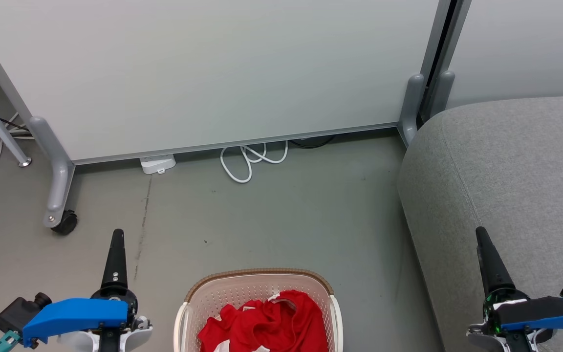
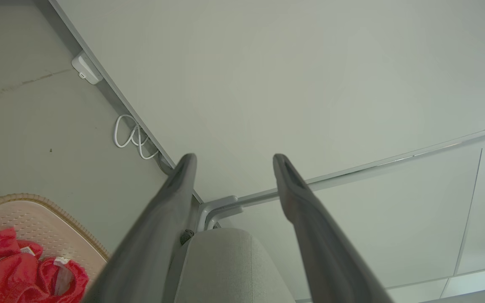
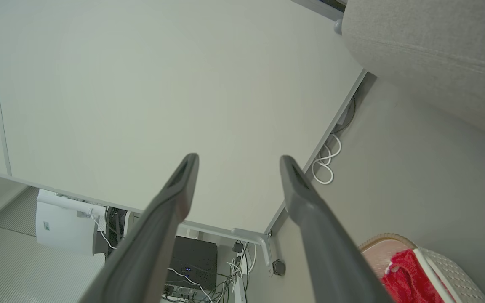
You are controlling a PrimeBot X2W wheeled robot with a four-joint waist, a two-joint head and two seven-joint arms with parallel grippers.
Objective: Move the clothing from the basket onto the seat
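task not yet begun: the red jersey (image 1: 267,320) lay crumpled in the laundry basket (image 1: 259,274), between the left gripper (image 2: 232,159) and the right gripper (image 3: 238,160), behind their fingertips. the grey sofa seat (image 1: 506,171), by the right gripper, bore no garment where visible. both grippers were spread wide, holding and touching nothing; grasp, lift and transfer were left.

Grey floor (image 1: 281,220), pale wheeled partition (image 1: 213,73) (white cable (image 1: 242,181) beneath).
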